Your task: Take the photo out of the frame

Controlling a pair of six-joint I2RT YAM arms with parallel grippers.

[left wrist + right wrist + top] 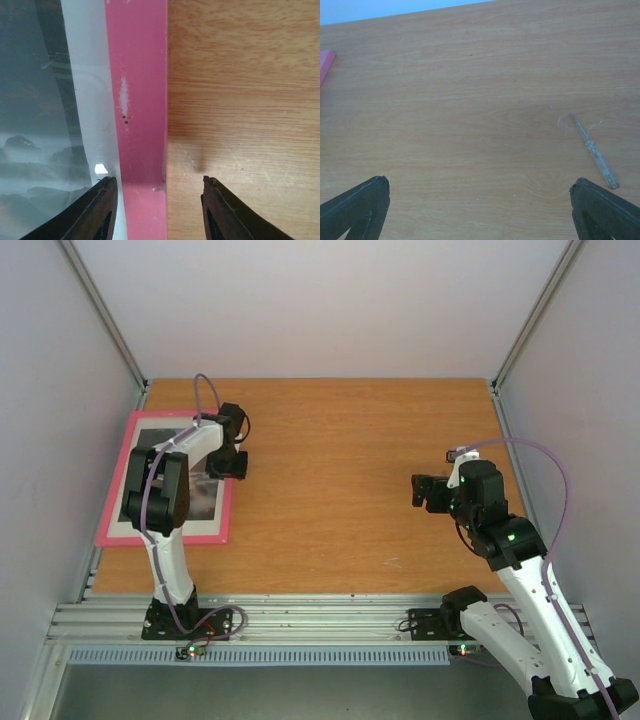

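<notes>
The frame (112, 492) lies flat and face up along the counter's (340, 440) left edge, with the photo (30, 125) inside it, a dark cloudy print set within a white border. The left fingers (97, 212) are moderately spread and straddle the frame's pink rail on the side away from that edge, one tip over the white border and the other over bare wood; whether they touch anything cannot be told. The right fingers (357, 205) are spread wide and hold nothing, over bare wood toward the counter's right edge, with a small clear-handled screwdriver (595, 152) lying near them.
</notes>
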